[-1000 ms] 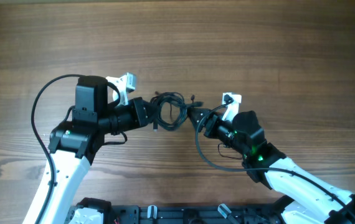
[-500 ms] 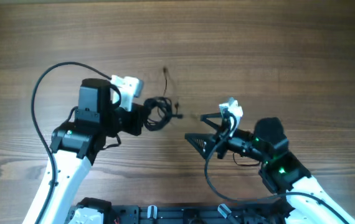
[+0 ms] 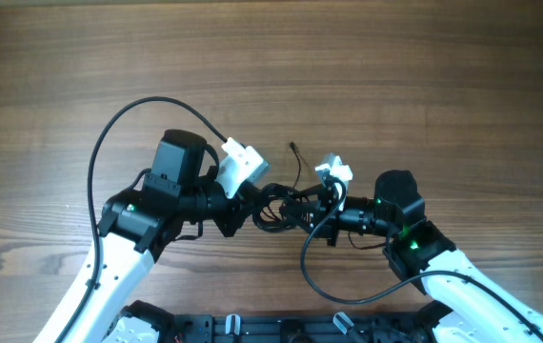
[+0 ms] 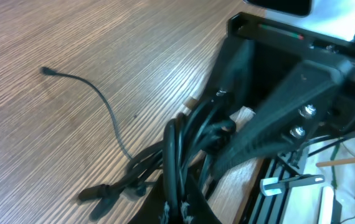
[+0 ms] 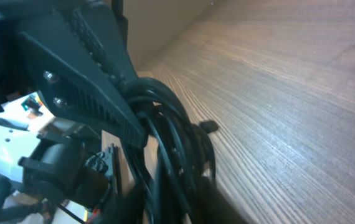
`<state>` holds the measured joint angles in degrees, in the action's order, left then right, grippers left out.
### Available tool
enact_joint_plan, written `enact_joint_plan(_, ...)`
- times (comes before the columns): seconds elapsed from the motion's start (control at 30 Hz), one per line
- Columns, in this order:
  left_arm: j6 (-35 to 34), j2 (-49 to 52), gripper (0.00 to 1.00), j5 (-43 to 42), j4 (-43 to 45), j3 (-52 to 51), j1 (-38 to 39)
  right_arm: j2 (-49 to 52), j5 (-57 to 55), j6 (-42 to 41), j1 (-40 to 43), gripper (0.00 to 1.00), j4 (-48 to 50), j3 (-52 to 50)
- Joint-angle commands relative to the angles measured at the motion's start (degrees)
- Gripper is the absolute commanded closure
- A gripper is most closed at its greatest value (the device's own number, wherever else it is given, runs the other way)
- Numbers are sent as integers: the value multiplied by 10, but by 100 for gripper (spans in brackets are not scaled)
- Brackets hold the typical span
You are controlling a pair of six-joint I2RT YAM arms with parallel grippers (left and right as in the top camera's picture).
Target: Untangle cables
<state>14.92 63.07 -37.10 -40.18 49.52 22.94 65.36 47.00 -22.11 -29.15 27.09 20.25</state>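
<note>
Left gripper (image 3: 249, 204) is clamped narrow on the thin black knotted cables (image 3: 277, 204), which run into its jaws. Right gripper (image 3: 310, 211), wide and well apart 0.5 s ago, now sits against the bundle's other side. Its fingers straddle the bundle; whether they grip, cannot tell. 1 loose strand (image 4: 99, 102) trails over the brown wooden table (image 3: 424, 76). Judgement: the right gripper is taking over the bundle so the left can let go.
</note>
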Motion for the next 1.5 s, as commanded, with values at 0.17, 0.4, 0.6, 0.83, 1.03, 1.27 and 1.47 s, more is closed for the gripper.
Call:
enact_joint_plan(0.17,-131,-1,96,72,50,7,-63,3,-51,-35,1,96,-40,3)
enact_joint_plan(0.4,-174,-1,33,-52,84,6,-124,3,-50,12,1,96,-40,3)
enact_joint_plan(0.6,-33,0,43,-123,21,6,-91,3,-14,148,1,96,-40,3)
enact_joint_plan(0.83,-34,9,69,-14,-7,6,-81,3,18,144,1,96,-41,3)
enact_joint_plan(1.03,-33,37,67,-7,-8,6,-61,3,17,144,1,95,-42,3)
enact_joint_plan(1.27,-33,-40,50,-8,-6,12,-61,3,-6,110,1,96,-59,3)
enact_joint_plan(1.47,-21,-43,65,47,-35,12,-58,3,-6,110,1,96,-57,3)
